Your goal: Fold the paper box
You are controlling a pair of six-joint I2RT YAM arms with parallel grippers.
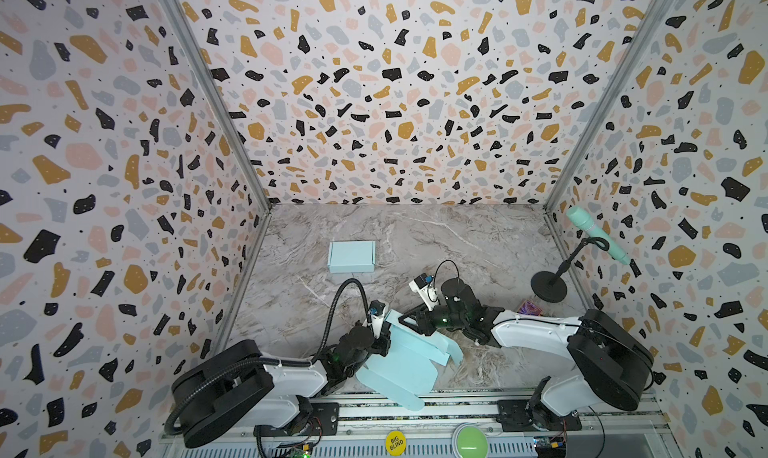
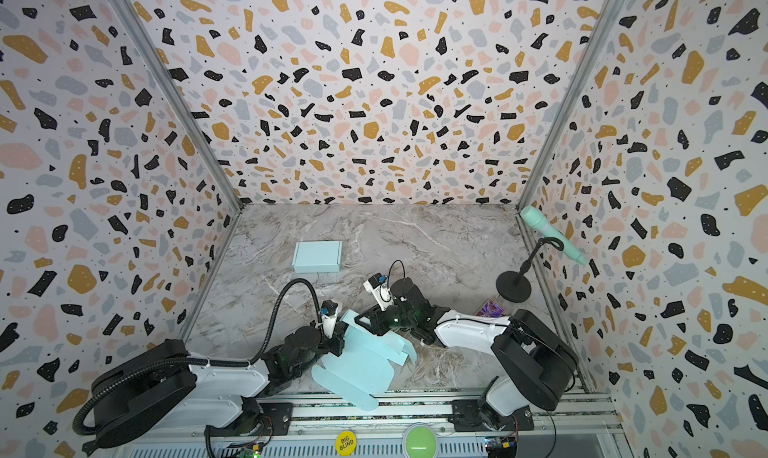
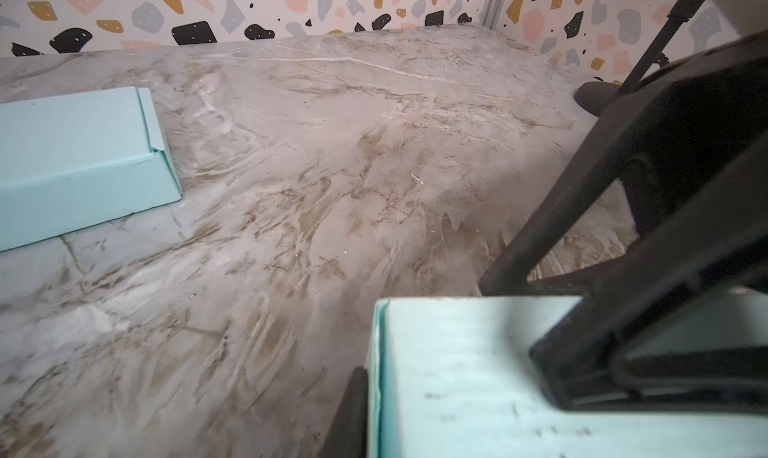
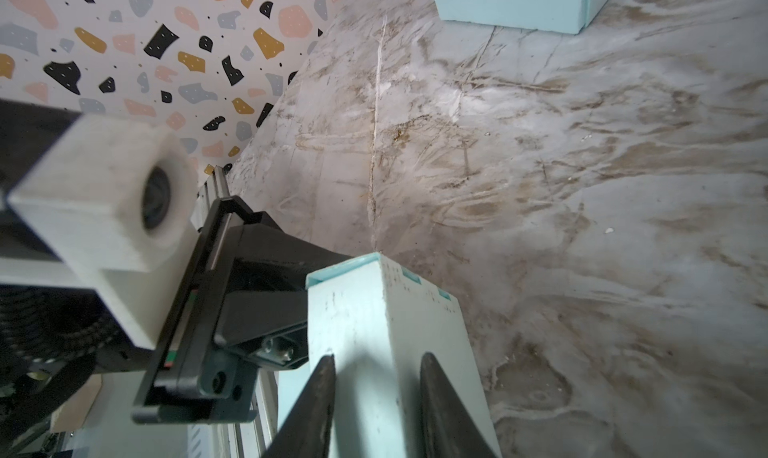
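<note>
Toward the lower middle in a top view, the left gripper [image 1: 383,344] is clamped on the left edge of the paper box [image 1: 399,368]. The box is a pale blue sheet lying mostly flat at the table's [image 1: 457,244] front edge, with one long wall raised. Just right, the right gripper [image 1: 406,321] straddles that wall, jaws partly apart; whether it pinches, I cannot tell. The remaining walls, flaps and lid look unfolded: an early stage, I judge.

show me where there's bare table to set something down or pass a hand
Free: the back stretch of table between the folded box and the mic stand; also the left strip beside the folded box. Crowded: front middle, where the left gripper and right gripper meet at the open box.
</note>
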